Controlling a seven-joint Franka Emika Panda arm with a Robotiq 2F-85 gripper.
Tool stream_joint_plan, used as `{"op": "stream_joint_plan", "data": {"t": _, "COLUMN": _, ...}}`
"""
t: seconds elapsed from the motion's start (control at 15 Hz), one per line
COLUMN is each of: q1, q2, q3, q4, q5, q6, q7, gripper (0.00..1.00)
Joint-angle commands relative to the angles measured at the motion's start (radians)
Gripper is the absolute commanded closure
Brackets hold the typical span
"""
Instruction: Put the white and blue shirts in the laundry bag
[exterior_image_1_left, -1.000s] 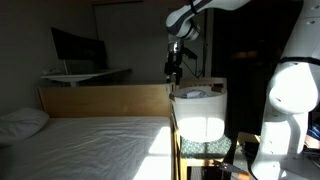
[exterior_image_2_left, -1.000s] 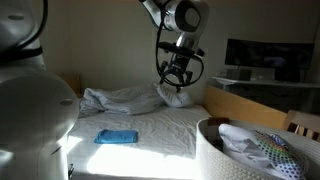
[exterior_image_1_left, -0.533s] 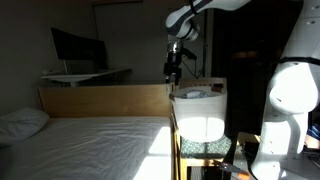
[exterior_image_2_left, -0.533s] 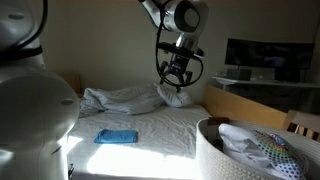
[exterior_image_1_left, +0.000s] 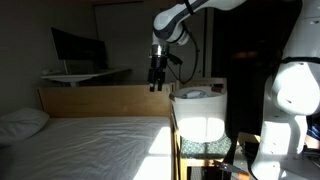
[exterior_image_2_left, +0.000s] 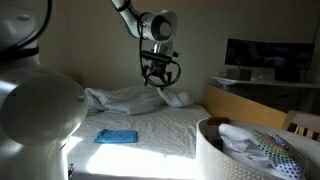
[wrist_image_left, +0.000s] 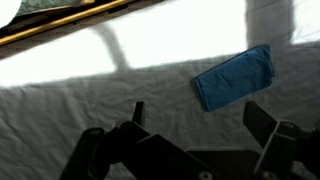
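Laundry bag (exterior_image_1_left: 200, 118) position: upright on a chair beside the bed (exterior_image_1_left: 100, 135), just beyond the wooden side rail (exterior_image_1_left: 100, 100), rolled rim facing up. In an exterior view the bag wall (exterior_image_2_left: 212, 158) shows at the near corner, with white cloth (exterior_image_2_left: 238, 138) and some patterned cloth lying inside. I judge the white cloth to be the white shirt, though I cannot confirm this.

Blue shirt (exterior_image_2_left: 116, 137) position: flat on the bed, beside a sunlit patch, well apart from the bag and from the rumpled white bedding (exterior_image_2_left: 125, 97) at the far end. In the wrist view the blue shirt (wrist_image_left: 235, 77) lies ahead and to one side of the fingers, not between them.

Claw (exterior_image_2_left: 155, 82) state: raised above the bed, near the bedding. In the wrist view the claw (wrist_image_left: 196, 112) is spread wide and holds nothing; only bare sheet shows between the jaws.

Step in hand, as I judge it: approach to the blue shirt, the one item left outside the bag.

Next move requirements:
1. Shift the claw sideways until the shirt sits centred between the jaws.
2. Descend with the jaws spread until the tips press into the cloth.
3. Pinch the shirt only. The sheet beneath is soft and may be gathered along with it.
4. Lift high enough to clear the side rail and the bag rim before carrying across.
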Motion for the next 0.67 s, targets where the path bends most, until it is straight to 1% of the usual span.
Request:
{"op": "stream_joint_plan", "data": {"t": 0.0, "q1": 0.058, "q2": 0.015, "q3": 0.04, "q4": -0.04, "q5": 0.021, "q6": 0.125, "q7": -0.031, "gripper": 0.0}}
{"op": "stream_joint_plan", "data": {"t": 0.33, "q1": 0.132, "q2": 0.091, "q3": 0.092, "q4": -0.069, "q5": 0.06, "q6": 0.299, "q7": -0.027, "gripper": 0.0}}
{"op": "stream_joint_plan", "data": {"t": 0.53, "q1": 0.152, "q2": 0.168, "q3": 0.132, "q4": -0.086, "q5": 0.011, "q6": 0.392, "q7": 0.0, "gripper": 0.0}}
{"op": "stream_joint_plan", "data": {"t": 0.6, "q1": 0.154, "q2": 0.197, "q3": 0.142, "q4": -0.085, "q5": -0.004, "q6": 0.405, "q7": 0.003, "gripper": 0.0}}
